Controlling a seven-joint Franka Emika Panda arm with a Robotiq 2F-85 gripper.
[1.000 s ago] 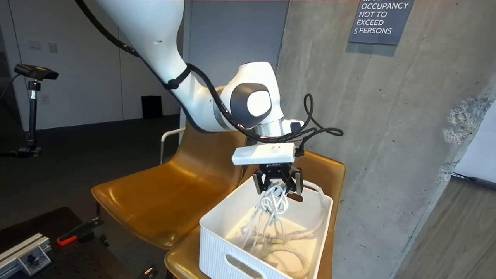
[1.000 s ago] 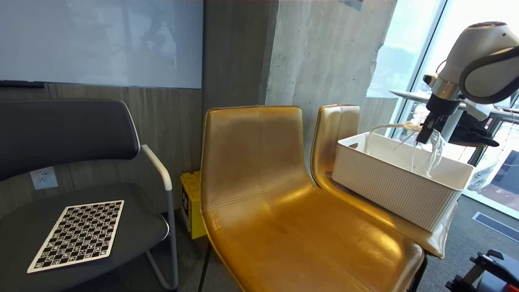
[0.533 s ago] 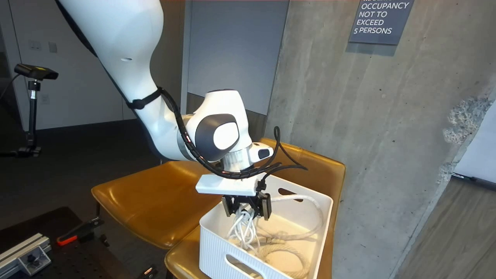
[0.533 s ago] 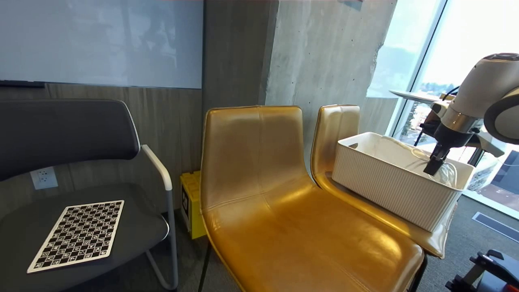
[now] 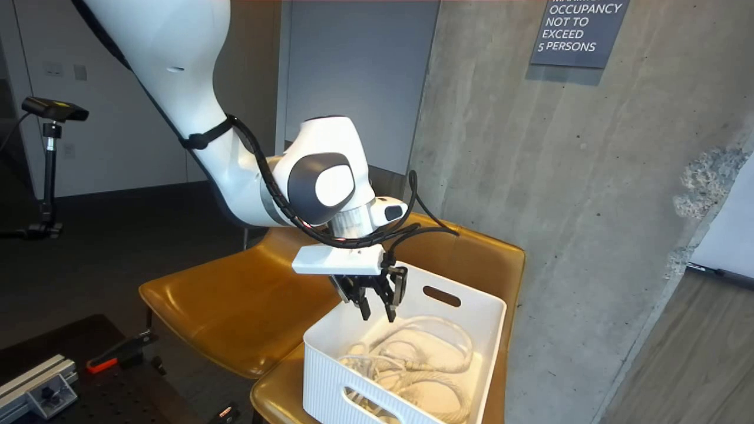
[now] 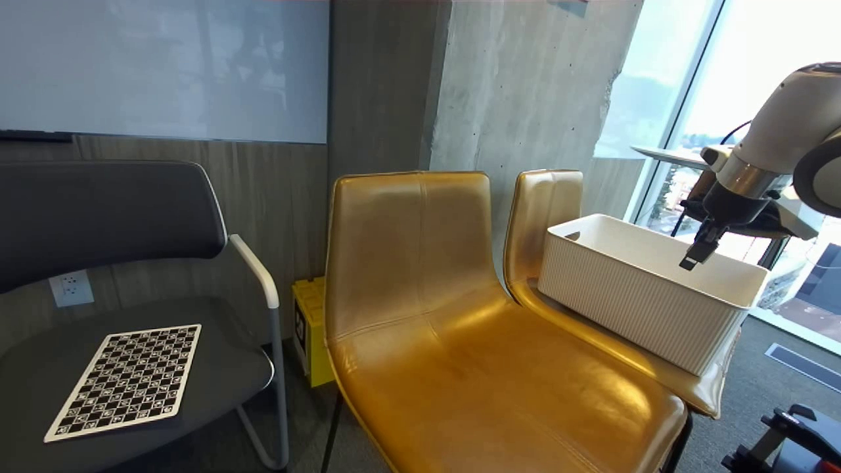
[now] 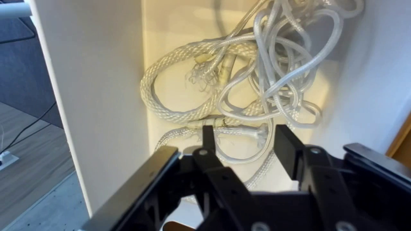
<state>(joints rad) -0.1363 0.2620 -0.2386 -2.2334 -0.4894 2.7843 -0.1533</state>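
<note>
My gripper [image 5: 379,316] hangs tilted over a white ribbed bin [image 5: 330,359], its fingertips at about rim height or a little below. In the wrist view the gripper [image 7: 245,136] stands open, with bare space between its pads [image 7: 287,150]. Beneath it on the bin floor lies a tangle of thin white cord [image 7: 290,77]. A thicker braided cream rope [image 7: 148,85] loops beside and under that cord. Frayed rope ends show near the middle. The bin [image 6: 611,289] hides the cords in an exterior view, where the gripper [image 6: 691,261] appears over its opening.
The bin rests on a tan leather chair [image 5: 512,282]; a matching chair [image 6: 420,263] stands beside it. A concrete column [image 5: 589,206] rises close behind. A dark chair [image 6: 39,368] bears a checkered board [image 6: 125,381]. A black camera [image 5: 54,109] on a stand is at the left.
The gripper, earlier shut on the white cord bundle, went down into the bin, opened and let the cord drop. It has since risen slightly.
</note>
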